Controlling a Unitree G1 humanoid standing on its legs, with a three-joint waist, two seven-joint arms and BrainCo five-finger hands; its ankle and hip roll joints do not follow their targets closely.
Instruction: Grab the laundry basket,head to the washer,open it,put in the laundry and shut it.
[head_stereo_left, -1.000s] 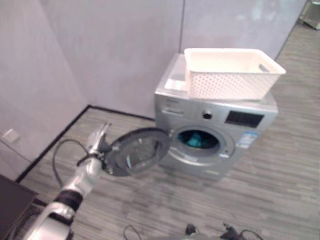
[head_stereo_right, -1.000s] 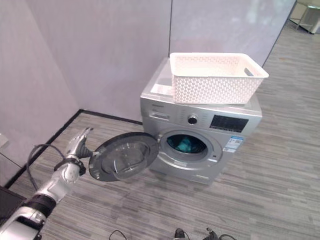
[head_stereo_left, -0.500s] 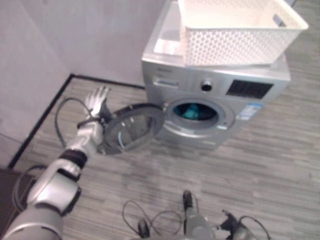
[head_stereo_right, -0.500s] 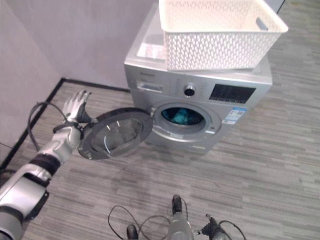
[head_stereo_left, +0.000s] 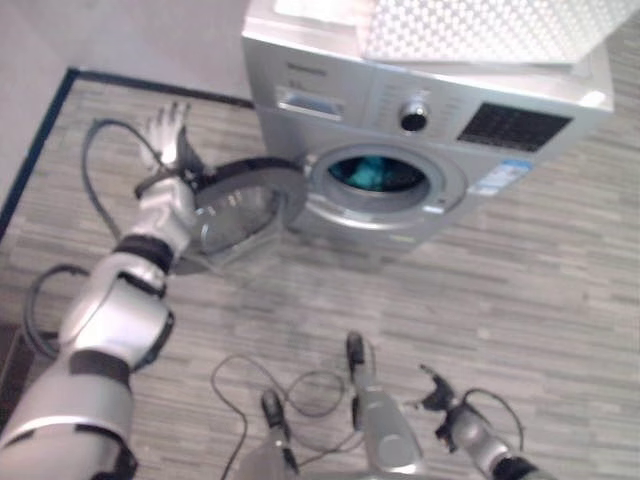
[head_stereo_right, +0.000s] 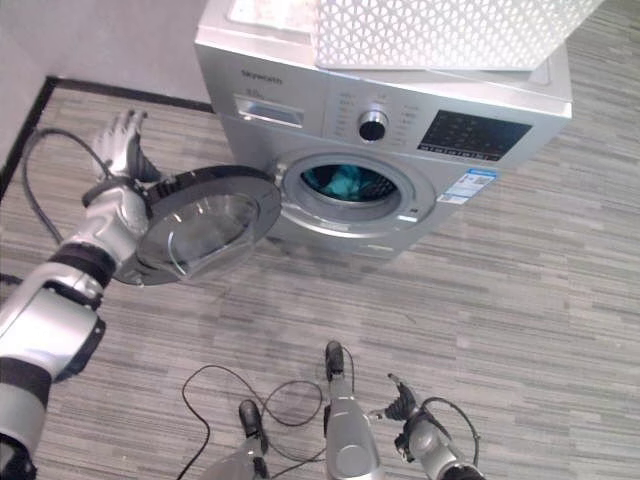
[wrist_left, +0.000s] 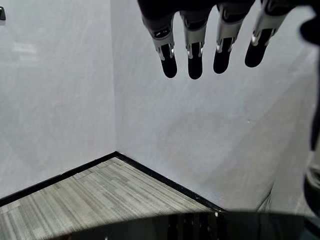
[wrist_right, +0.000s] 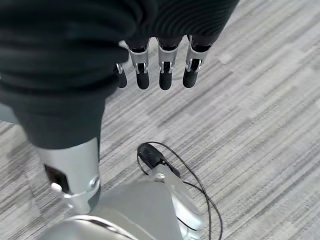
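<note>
The silver washer (head_stereo_right: 480, 150) stands with its round door (head_stereo_right: 205, 225) swung open to the left. Teal laundry (head_stereo_right: 340, 182) lies inside the drum. On the washer's top sits the white laundry basket (head_stereo_right: 440, 30). My left hand (head_stereo_left: 165, 135) is open, fingers (wrist_left: 192, 50) straight, right behind the door's outer side near its free edge; the door's dark rim (wrist_left: 200, 225) shows just below those fingers. My right hand (head_stereo_right: 425, 440) hangs low over the floor, away from the washer, its fingers (wrist_right: 150, 75) straight and holding nothing.
Grey walls meet in a corner left of the washer, with a black skirting line (head_stereo_left: 40, 130) along the floor. Wood-look floor (head_stereo_right: 520, 320) stretches in front of and right of the washer.
The camera has tipped down and come nearer, so the washer sits higher in view. My left hand stays behind the door, which looks turned a little more toward the opening.
</note>
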